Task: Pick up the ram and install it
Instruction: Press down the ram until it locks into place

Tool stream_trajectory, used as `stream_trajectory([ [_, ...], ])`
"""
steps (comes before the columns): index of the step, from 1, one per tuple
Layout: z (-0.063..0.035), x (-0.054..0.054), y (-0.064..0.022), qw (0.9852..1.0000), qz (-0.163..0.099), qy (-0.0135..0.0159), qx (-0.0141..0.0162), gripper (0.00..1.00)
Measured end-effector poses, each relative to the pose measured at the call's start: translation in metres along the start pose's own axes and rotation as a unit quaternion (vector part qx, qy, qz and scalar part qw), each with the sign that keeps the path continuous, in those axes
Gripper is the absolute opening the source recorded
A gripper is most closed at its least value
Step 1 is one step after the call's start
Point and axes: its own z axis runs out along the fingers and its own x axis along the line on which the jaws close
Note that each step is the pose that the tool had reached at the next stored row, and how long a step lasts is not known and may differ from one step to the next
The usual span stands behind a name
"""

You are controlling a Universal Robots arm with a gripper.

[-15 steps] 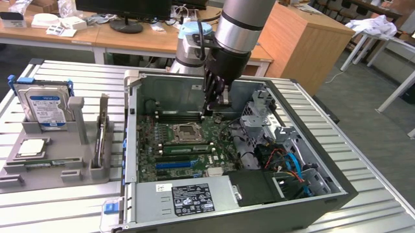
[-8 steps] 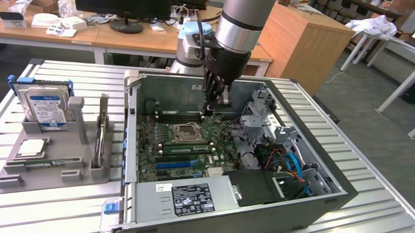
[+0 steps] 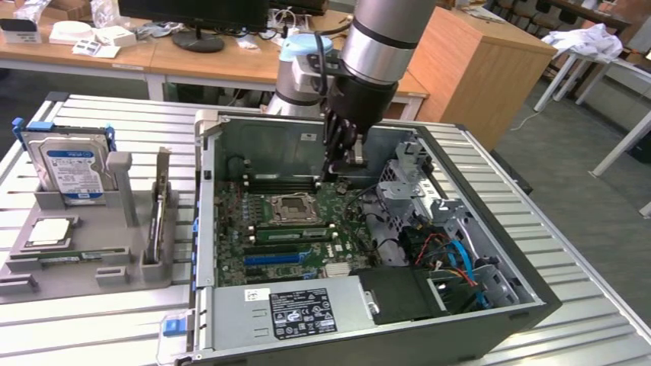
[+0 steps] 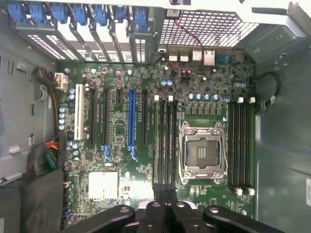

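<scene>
You're looking at the gripper (image 3: 342,171) hanging inside the open PC case (image 3: 508,320), above the motherboard (image 3: 259,255). Jaws are sitting closed, and nothing is pinched between them. The ram (image 3: 293,233) is showing as a green stick that appears to be standing in the slot bank between the CPU socket (image 3: 290,207) and the blue slot (image 3: 273,258). In the wrist view the fingers (image 4: 154,216) are lining up with that bank's end. A hard drive (image 3: 66,171) is standing in the tray (image 3: 91,274) on the exterior view's left.

Silver arm (image 3: 379,34), blue cap (image 3: 301,47), black pincer (image 4: 164,194)
</scene>
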Motion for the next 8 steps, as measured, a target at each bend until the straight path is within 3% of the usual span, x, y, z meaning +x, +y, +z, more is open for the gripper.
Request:
stream_trajectory([
  [8,-0.0003,0.0000,-0.0090,1.0000,0.000,0.0000,0.0001,0.11],
])
